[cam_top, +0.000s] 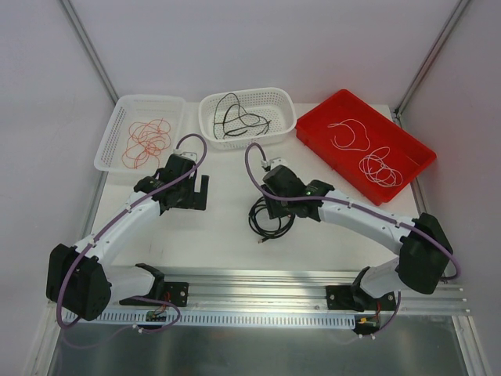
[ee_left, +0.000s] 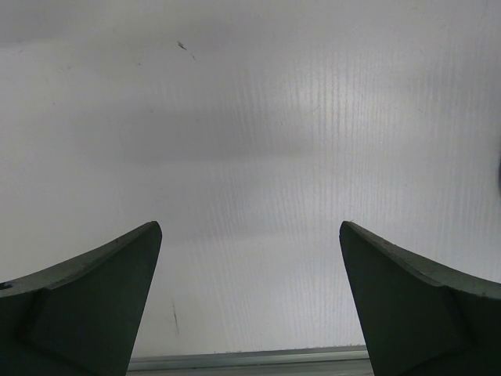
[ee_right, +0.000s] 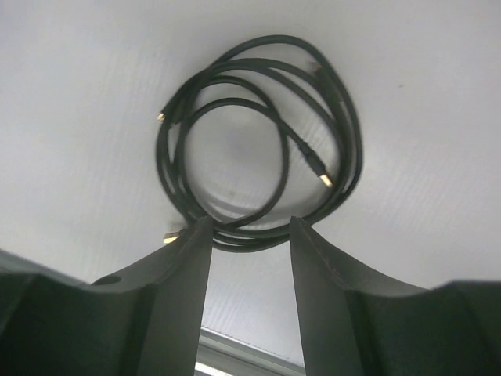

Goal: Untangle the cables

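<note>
A coil of black cables (cam_top: pixel 270 221) lies on the white table just under my right gripper (cam_top: pixel 273 208). In the right wrist view the coil (ee_right: pixel 247 237) spreads out beyond my right gripper (ee_right: pixel 250 222), with gold-tipped plugs showing. The jaws stand apart, a few strands crossing the gap at their tips, untouched by either finger. Red-orange cables (cam_top: pixel 146 141) sit in the left basket, more black cables (cam_top: pixel 239 119) in the middle basket, and white cables (cam_top: pixel 368 157) in the red tray. My left gripper (cam_top: pixel 196 193) (ee_left: pixel 250 225) is wide open over bare table.
A white basket (cam_top: pixel 109 153) stands at the back left, another white basket (cam_top: pixel 210 131) at the back middle and a red tray (cam_top: pixel 313 133) at the back right. A metal rail (cam_top: pixel 258 298) runs along the near edge.
</note>
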You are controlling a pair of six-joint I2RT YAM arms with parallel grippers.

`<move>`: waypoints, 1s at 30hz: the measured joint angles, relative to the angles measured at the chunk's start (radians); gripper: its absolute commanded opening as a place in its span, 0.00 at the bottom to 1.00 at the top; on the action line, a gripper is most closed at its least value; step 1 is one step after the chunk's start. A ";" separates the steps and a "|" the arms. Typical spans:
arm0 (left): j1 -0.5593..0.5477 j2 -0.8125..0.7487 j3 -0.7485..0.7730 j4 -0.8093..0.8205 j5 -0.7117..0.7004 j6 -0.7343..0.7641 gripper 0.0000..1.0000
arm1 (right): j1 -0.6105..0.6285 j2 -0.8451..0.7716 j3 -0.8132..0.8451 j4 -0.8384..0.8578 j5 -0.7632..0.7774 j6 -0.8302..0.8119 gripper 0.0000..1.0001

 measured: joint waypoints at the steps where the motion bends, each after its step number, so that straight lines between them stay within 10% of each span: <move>1: 0.000 0.000 0.000 0.000 0.000 0.000 0.99 | -0.003 0.000 0.000 -0.011 0.032 0.002 0.47; 30: 0.000 0.000 0.000 0.000 0.001 0.000 0.99 | -0.200 0.182 -0.122 0.106 0.024 0.095 0.19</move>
